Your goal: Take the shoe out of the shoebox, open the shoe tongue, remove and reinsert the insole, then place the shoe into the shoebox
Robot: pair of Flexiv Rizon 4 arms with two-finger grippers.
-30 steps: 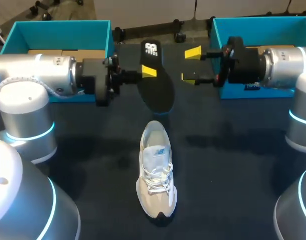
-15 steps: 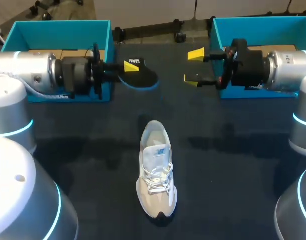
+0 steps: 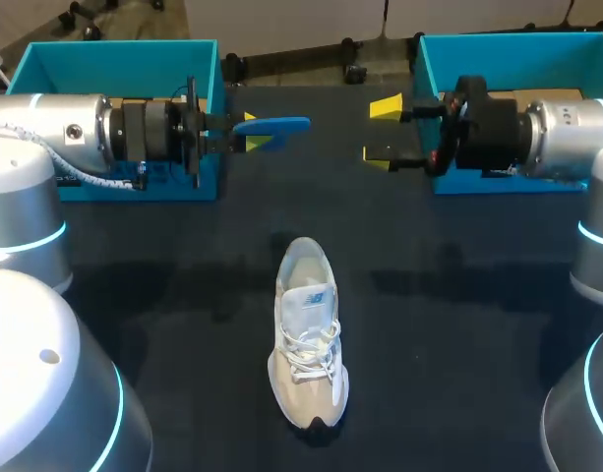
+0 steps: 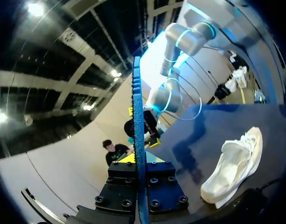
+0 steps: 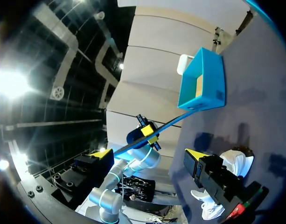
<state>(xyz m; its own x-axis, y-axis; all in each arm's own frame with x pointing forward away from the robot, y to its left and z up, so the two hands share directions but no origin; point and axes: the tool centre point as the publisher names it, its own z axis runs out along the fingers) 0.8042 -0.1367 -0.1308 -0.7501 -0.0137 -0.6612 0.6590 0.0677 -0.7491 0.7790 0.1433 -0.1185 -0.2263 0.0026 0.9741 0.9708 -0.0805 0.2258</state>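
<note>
Blue at its thin edge, the insole (image 3: 273, 125) is pinched in the left tool (image 3: 250, 138), whose two fingers are clenched on the middle of its side edge from both sides. The rest of the insole juts out crosswise on both sides of the fingers, well above the dark surface (image 3: 458, 324). The left arm lies level, stretched in from its side across the front of the left teal shoebox (image 3: 114, 61). In the left wrist view the insole (image 4: 137, 135) runs edge-on through that tool (image 4: 138, 164), and the shoe (image 4: 233, 165) lies off to one side, below. The right arm is likewise level, reaching in over the front wall of the right teal shoebox (image 3: 517, 47). The right tool (image 3: 383, 129) is released, its yellow tips spread wide with nothing between them, pointing toward the left tool and well apart from the insole. The pale shoe (image 3: 309, 334) rests on the surface, below and nearer than both tools, roughly midway between them, outside both boxes.
</note>
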